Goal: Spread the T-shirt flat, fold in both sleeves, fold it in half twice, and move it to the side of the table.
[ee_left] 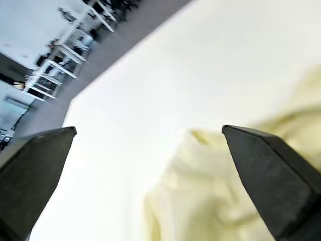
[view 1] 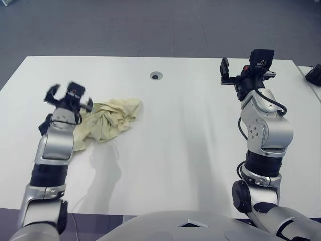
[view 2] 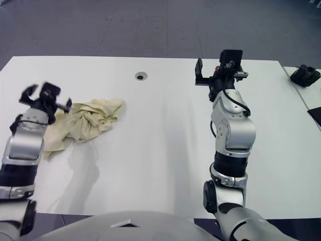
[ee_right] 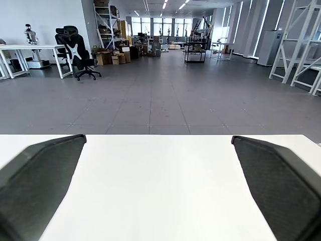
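Seen from the head, the T-shirt lies crumpled in a pale yellow heap on the left part of the white worktop. It is so bunched that sleeves and collar cannot be picked out. The left end effector is at the heap's left edge, spread open. It looks slightly smeared, and whether it touches the cloth cannot be told. The left forearm hides the near-left end of the cloth. A small round hole sits in the worktop beyond the shirt, near the far edge and apart from the cloth. The right end effector is raised over the far right of the worktop, well apart from the shirt and also spread open. A black object lies on a neighbouring surface at the right border, cut off by the frame.

From the left wrist, two dark fingers stand wide apart. The yellow cloth lies beyond and between them, not pinched, and one finger covers part of the shirt. White worktop stretches past the cloth, and blurred desks stand in the room behind.

From the right wrist, that arm's fingers are likewise wide apart, with bare worktop between them up to its far edge. Beyond it are a grey floor, a black office chair and metal racks.
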`<act>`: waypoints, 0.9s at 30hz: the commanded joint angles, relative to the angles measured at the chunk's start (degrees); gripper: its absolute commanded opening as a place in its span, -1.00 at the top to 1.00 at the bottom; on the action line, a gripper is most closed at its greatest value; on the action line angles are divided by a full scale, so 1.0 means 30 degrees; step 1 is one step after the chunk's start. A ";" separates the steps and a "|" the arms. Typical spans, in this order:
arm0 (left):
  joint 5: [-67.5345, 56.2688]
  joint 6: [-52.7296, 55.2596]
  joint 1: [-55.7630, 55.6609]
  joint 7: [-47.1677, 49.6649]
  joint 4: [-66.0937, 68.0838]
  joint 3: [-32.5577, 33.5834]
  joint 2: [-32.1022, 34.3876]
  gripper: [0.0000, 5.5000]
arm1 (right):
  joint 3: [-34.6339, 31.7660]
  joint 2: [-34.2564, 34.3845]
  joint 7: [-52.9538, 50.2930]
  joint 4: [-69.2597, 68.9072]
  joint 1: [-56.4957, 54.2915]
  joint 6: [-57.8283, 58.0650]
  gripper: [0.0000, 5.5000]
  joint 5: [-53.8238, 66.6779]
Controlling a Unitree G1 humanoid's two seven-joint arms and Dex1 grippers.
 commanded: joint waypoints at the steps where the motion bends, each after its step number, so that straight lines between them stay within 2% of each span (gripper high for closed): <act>1: 0.0045 -0.0595 0.0632 -0.1914 0.0639 -0.1939 -0.0317 -0.96 | 0.0067 -0.0067 -0.0011 -0.0186 -0.0075 0.0189 -0.96 -0.0068; 7: -0.2674 0.0419 0.0946 -0.4477 -0.3034 -0.3472 -0.2988 -0.96 | 0.0068 -0.0140 0.0031 -0.0239 -0.0073 0.0239 -0.96 -0.0073; 12: -0.3874 0.2473 0.0479 -0.4214 -0.5437 -0.3214 -0.4413 -0.96 | 0.0766 -0.0735 0.1161 -0.0318 0.0458 0.0406 -0.96 0.0136; 15: -0.3945 0.2862 -0.0082 -0.3896 -0.5713 -0.2644 -0.4549 -0.96 | 0.2641 -0.3129 0.5024 -0.1842 0.2331 0.0969 -0.96 0.1304; 19: -0.5687 0.3624 -0.0772 -0.4007 -0.7298 -0.0560 -0.5327 -0.96 | 0.4701 -0.8262 1.1220 -0.5103 0.5540 0.0469 -0.96 0.2748; 23: -0.6920 0.4136 -0.1611 -0.3771 -0.7579 0.1198 -0.5610 -0.96 | 0.5777 -1.0909 1.4095 -0.6123 0.6979 -0.0914 -0.96 0.2674; 27: -0.7073 0.4137 -0.2310 -0.3304 -0.7010 0.2290 -0.5070 -0.96 | 0.7865 -1.2942 1.5909 -0.7014 0.7947 -0.2483 -0.96 0.1478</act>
